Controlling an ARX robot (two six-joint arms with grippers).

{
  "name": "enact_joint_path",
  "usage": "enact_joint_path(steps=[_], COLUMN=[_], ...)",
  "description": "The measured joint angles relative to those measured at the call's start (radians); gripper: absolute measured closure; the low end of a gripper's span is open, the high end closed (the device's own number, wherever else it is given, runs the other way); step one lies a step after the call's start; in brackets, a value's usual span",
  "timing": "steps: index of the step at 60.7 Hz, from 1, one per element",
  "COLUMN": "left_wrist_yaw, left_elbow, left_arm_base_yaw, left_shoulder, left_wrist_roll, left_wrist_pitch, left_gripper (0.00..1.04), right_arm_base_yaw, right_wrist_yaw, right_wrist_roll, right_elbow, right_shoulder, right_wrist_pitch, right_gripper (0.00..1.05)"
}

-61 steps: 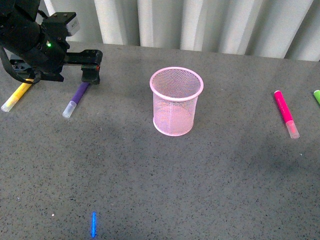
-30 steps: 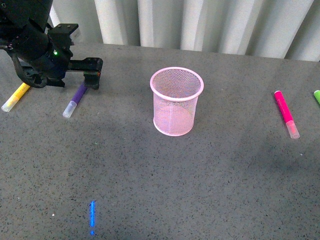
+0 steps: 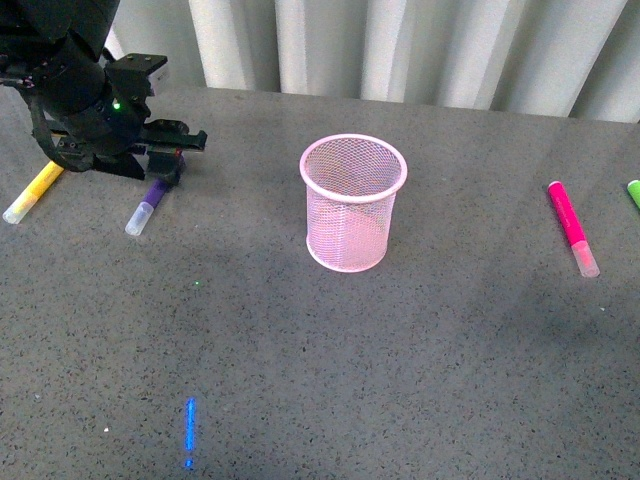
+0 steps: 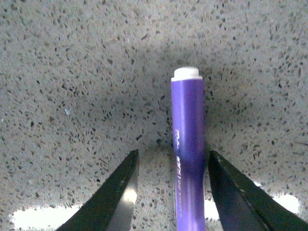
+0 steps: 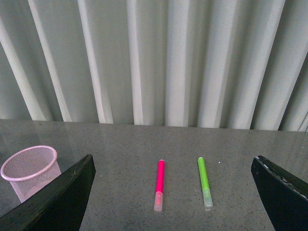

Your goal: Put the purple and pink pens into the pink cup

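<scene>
- I have my left claw (image 4: 172, 156) part open astride the purple pen (image 4: 187, 144), which lies flat, not clamped.
- I see my right claw (image 5: 173, 161) gaping wide, empty.
- The pink pen (image 3: 570, 225) lies well right of the upright cup (image 3: 353, 205).

I see even, diffuse light; a soft shadow pools just ahead of the left gripper (image 4: 173, 152), bright glare patches flank its fingers (image 4: 115, 192); focus is sharp.

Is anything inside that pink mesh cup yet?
The pink cup looks empty through its open top and mesh. The purple pen and pink pen lie on the table; the cup's floor is partly hidden by its wall.
</scene>
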Motion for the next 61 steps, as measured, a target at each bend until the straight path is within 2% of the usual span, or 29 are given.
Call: enact_joint_path(steps=[4, 8, 11, 25, 36, 40, 51, 59, 61], left_wrist_yaw=[-0.003, -0.005, 0.003, 0.053, 0.071, 0.039, 0.022, 0.087, 0.097], left_elbow=[0.002, 0.0, -0.005, -0.064, -0.187, -0.245, -0.357, -0.462, -0.521], left_arm_base_yaw=[0.0, 0.001, 0.001, 0.0, -0.015, -0.028, -0.045, -0.046, -0.055], left_shoulder=[-0.001, -0.006, -0.011, -0.045, -0.117, -0.159, -0.31, -0.45, -0.497], left_wrist_roll=[0.001, -0.003, -0.008, -0.071, -0.089, -0.065, -0.089, -0.23, -0.307], left_wrist_pitch=[-0.018, -0.035, -0.035, 0.014, 0.132, 0.207, 0.442, 0.704, 0.824], left_gripper=[0.71, 0.85, 0.91, 0.92, 0.92, 0.92, 0.92, 0.92, 0.92], right_arm_base_yaw=[0.0, 0.0, 0.0, 0.0, 0.0, 0.0, 0.0, 0.0, 0.0], right_wrist_yaw=[0.0, 0.0, 0.0, 0.0, 0.0, 0.0, 0.0, 0.0, 0.0], right_wrist_roll=[0.0, 0.0, 0.0, 0.0, 0.0, 0.0, 0.0, 0.0, 0.0], right_elbow=[0.0, 0.0, 0.0, 0.0, 0.0, 0.0, 0.0, 0.0, 0.0], right_shoulder=[0.0, 0.0, 0.0, 0.0, 0.0, 0.0, 0.0, 0.0, 0.0], right_wrist_pitch=[0.0, 0.0, 0.0, 0.0, 0.0, 0.0, 0.0, 0.0, 0.0], right_gripper=[0.07, 0.07, 0.07, 0.07, 0.07, 0.07, 0.07, 0.07, 0.07])
